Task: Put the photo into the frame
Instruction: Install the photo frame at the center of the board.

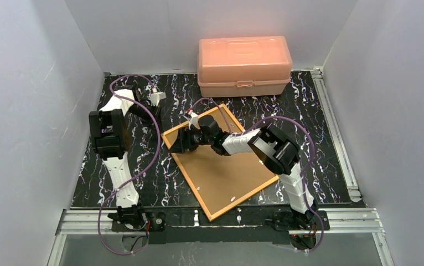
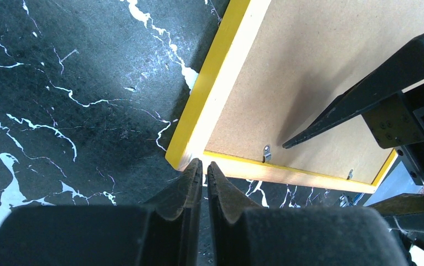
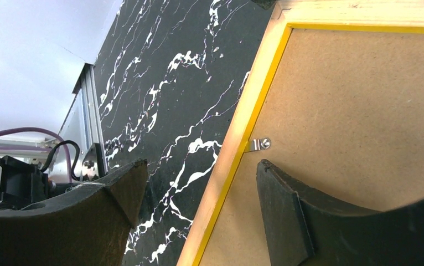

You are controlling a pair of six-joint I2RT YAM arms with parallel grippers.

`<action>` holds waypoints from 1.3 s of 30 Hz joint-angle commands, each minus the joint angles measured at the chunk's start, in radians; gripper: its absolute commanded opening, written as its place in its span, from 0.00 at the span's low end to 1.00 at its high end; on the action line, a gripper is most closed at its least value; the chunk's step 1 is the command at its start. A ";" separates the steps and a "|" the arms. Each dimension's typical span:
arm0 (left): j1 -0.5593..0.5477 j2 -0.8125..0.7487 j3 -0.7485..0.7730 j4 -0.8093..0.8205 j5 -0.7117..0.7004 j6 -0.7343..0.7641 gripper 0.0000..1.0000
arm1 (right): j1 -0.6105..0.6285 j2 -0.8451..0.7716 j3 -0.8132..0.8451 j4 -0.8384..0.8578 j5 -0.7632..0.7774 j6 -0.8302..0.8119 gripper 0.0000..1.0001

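Frame (image 1: 229,174) lies back-up at centre. Right gripper (image 3: 201,166), jaws wide and empty, straddles its edge near the left corner. Left gripper (image 2: 204,166), closed and empty, sits just beside that corner.

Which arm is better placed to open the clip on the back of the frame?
Probably the right. The right gripper is open across the edge of the frame, just beside a clip. The left gripper is shut and sits off the frame, short of its corner.

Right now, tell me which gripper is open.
The right gripper, fingers spread astride the yellow edge of the frame; the left gripper is pinched shut.
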 commanded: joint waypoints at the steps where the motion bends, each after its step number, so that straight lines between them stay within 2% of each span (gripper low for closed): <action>1: -0.004 -0.055 -0.006 -0.028 0.022 0.005 0.07 | 0.017 0.028 0.042 0.009 0.012 -0.002 0.80; 21: -0.010 -0.038 -0.024 -0.007 0.025 0.001 0.07 | 0.034 0.051 0.076 0.001 0.027 0.025 0.80; 26: -0.011 -0.056 -0.013 -0.016 0.021 -0.007 0.11 | 0.011 -0.025 0.057 -0.011 0.014 0.039 0.80; 28: -0.010 -0.064 0.008 -0.033 0.020 0.001 0.15 | -0.019 -0.111 0.013 -0.069 0.042 0.028 0.83; 30: -0.009 -0.071 0.027 -0.038 0.016 0.006 0.25 | -0.058 -0.244 -0.044 -0.181 0.119 -0.017 0.98; 34: -0.011 -0.072 0.039 -0.044 0.013 0.040 0.36 | -0.182 -0.451 -0.167 -0.368 0.268 -0.097 0.99; 37: -0.010 -0.096 0.021 -0.087 -0.005 0.161 0.39 | -0.276 -0.555 -0.193 -0.575 0.398 -0.190 0.99; 39: -0.010 -0.154 -0.040 -0.102 -0.018 0.269 0.43 | -0.330 -0.599 -0.215 -0.627 0.472 -0.237 0.99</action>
